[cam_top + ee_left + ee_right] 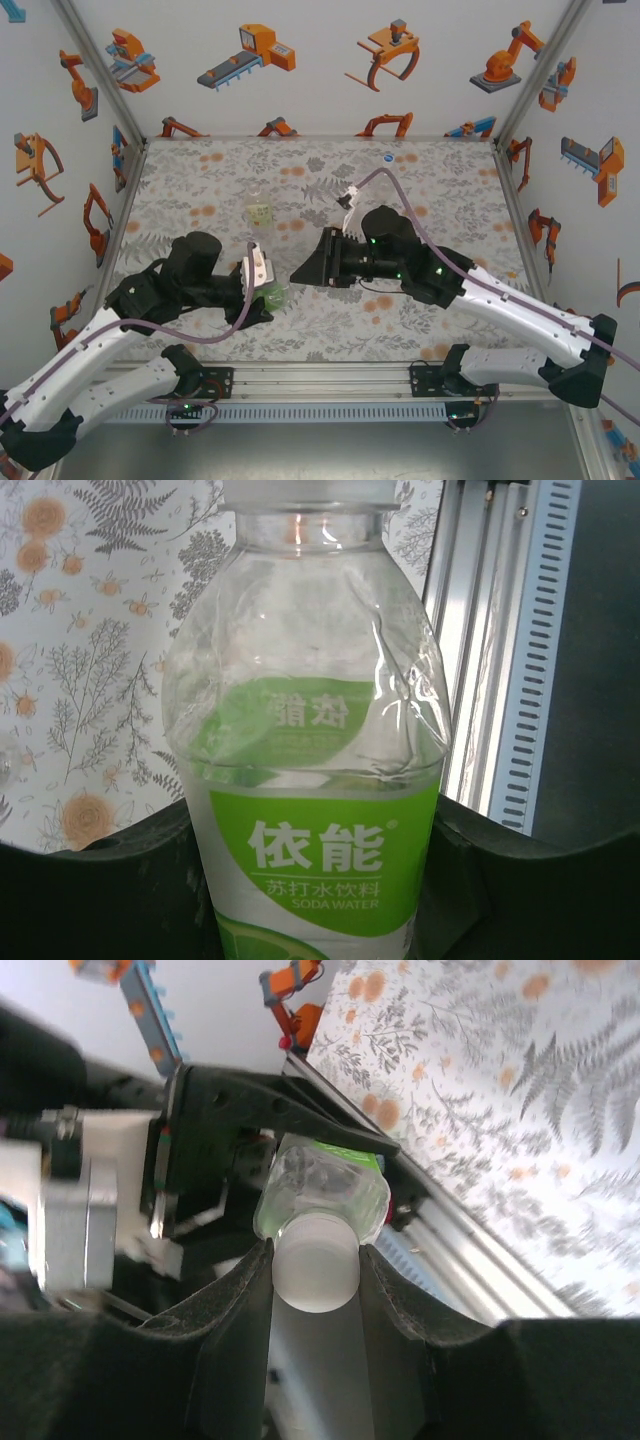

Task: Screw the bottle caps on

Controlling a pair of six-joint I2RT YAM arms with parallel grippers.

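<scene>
A clear bottle (315, 730) with a green soda-water label and a little colourless liquid sits between the black fingers of my left gripper (320, 880), which is shut on its body. From above, this bottle (275, 294) lies tilted towards the right arm near the table's front middle, with my left gripper (262, 280) on it. A white bottle cap (315, 1270) sits on the bottle's neck (320, 1195). My right gripper (315, 1285) is shut on the cap, one finger on each side. In the top view, my right gripper (305, 265) meets the bottle's mouth.
A second small bottle (260, 212) with a pale yellow-green label stands upright behind the left gripper. A small round white-and-blue thing (385, 158) lies near the far edge. The aluminium rail (320, 378) runs along the near edge, and walls close in the table's sides.
</scene>
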